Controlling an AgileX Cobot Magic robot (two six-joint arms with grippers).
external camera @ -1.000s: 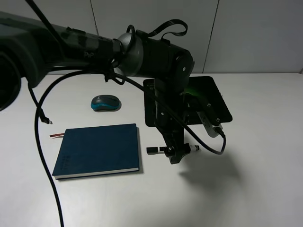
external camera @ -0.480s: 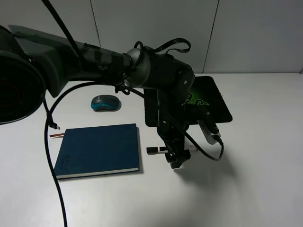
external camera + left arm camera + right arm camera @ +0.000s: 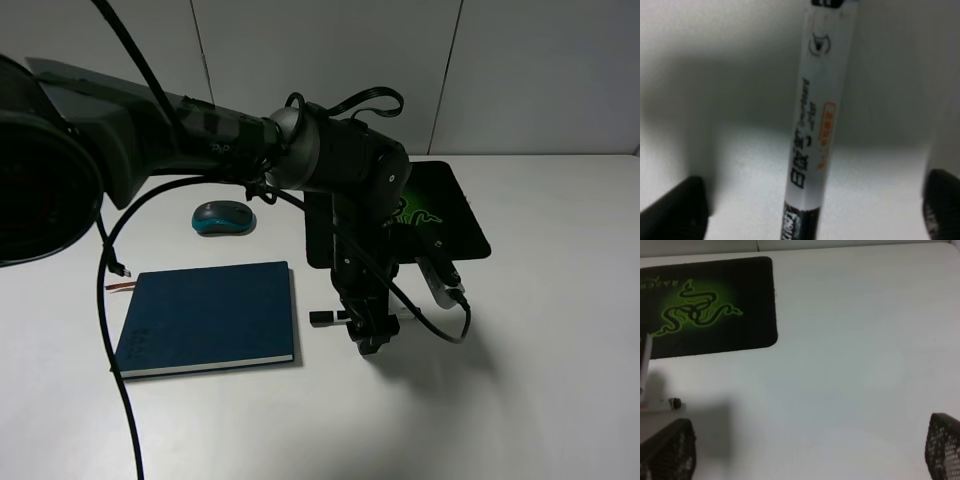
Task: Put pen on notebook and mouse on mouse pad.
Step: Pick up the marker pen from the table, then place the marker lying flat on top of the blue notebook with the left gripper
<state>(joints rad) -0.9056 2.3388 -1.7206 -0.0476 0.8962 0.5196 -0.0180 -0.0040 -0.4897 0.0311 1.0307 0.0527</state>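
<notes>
The white pen lies on the table, its black cap poking out left of my left gripper. In the left wrist view that gripper is open and straddles the barrel, with a gap between the pen and each of its fingertips. The navy notebook lies closed to the pen's left. Behind it sits the teal mouse. My left arm partly covers the black mouse pad with its green emblem. My right gripper is open and empty over bare table.
A black cable from the left arm loops down along the notebook's left side. White table stretches right of the pen and in front of the notebook. A grey wall stands behind the table.
My left gripper has dropped lower and shifted slightly left, settling around the pen. The pen, notebook, mouse and pad have stayed where they were.
</notes>
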